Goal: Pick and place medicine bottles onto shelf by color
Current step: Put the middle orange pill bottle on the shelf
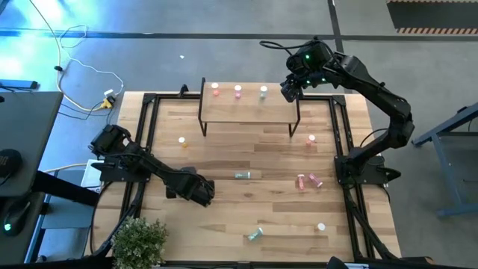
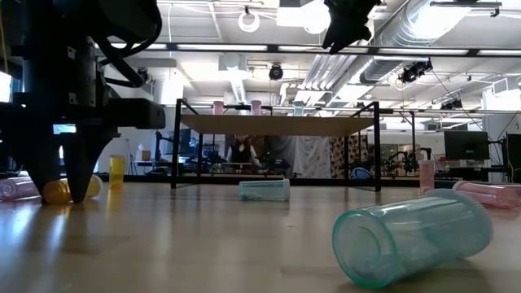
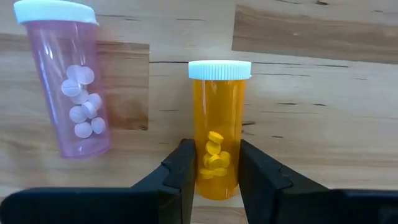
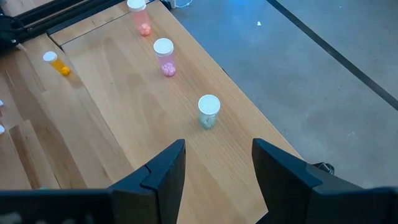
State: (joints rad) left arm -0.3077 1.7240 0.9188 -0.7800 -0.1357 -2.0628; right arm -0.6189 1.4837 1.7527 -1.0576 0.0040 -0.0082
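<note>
Plank tabletop (image 1: 246,153) with scattered bottles; grey floor (image 1: 224,19) surrounds it. Left pincer (image 3: 214,171) clenches a lying orange bottle (image 3: 217,143). Right pincer (image 4: 217,158) gapes, released, above the shelf (image 4: 143,124).

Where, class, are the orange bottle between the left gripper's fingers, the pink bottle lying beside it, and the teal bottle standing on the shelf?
orange bottle (image 3: 217,149): left wrist view, on its body, above the pills.
pink bottle (image 3: 71,93): left wrist view, on its body, mid-length.
teal bottle (image 4: 208,112): right wrist view, just below its white cap.
</note>
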